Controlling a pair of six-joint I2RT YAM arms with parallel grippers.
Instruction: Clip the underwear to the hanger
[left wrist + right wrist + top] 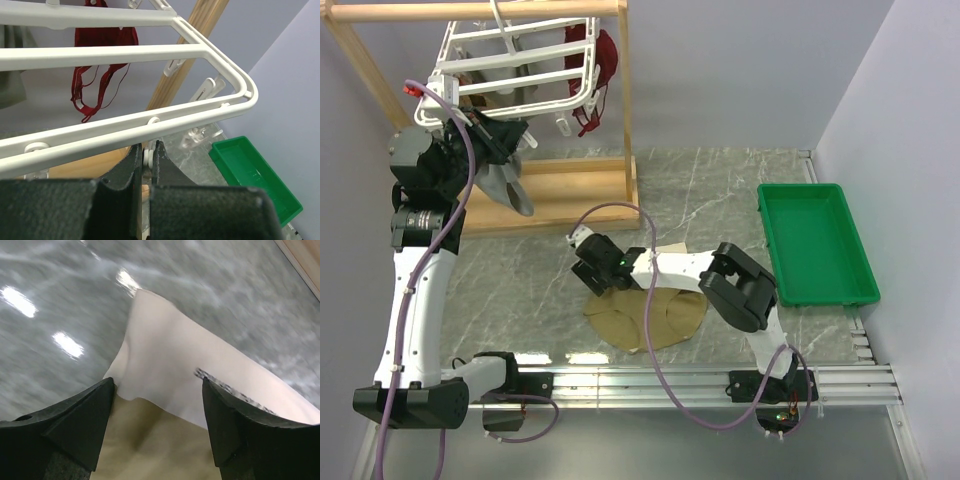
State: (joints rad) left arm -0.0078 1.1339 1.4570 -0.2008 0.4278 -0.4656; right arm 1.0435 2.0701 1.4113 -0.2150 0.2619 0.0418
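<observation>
The left hand (146, 156) is closed on a white clip (148, 161) under the hanger (125, 50) rim. The right hand (156, 385) stands open, fingers either side of a raised fold of the underwear (165, 350), which lies on the tabletop (720, 200), well apart from the hanger.

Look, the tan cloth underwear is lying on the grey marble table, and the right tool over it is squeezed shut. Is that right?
Not quite. The right tool is open, not shut: the right wrist view shows its two black fingers wide apart over the cloth. The tan cloth underwear does lie on the grey marble table.
</observation>
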